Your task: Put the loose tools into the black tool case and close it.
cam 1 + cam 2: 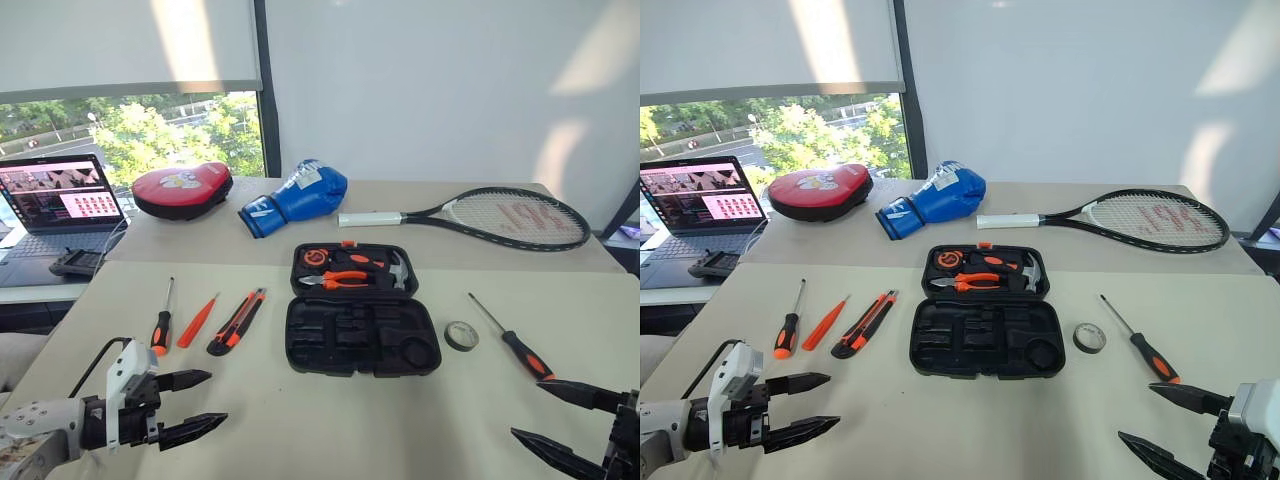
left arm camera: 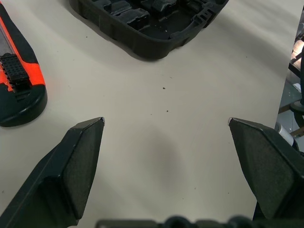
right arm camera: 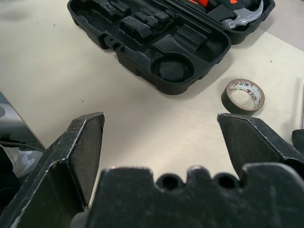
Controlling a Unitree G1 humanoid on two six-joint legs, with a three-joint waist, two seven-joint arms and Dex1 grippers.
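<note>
The black tool case (image 1: 350,340) lies open at the table's middle. Its near half has bare recesses; its far half holds pliers, a hammer and a tape measure. Left of it lie a screwdriver (image 1: 162,322), a slim orange tool (image 1: 197,320) and a utility knife (image 1: 237,321). On its right sit a black tape roll (image 1: 461,335) and a second screwdriver (image 1: 512,340). My left gripper (image 1: 218,398) hovers open just in front of the knife (image 2: 16,80). My right gripper (image 1: 527,409) is open in front of the tape roll (image 3: 243,96). Both are empty.
A laptop (image 1: 62,200) stands on a lower desk at far left. Along the back of the table lie a red punch pad (image 1: 182,190), a blue boxing glove (image 1: 296,196) and a tennis racket (image 1: 480,215). Bare tabletop stretches in front of the case.
</note>
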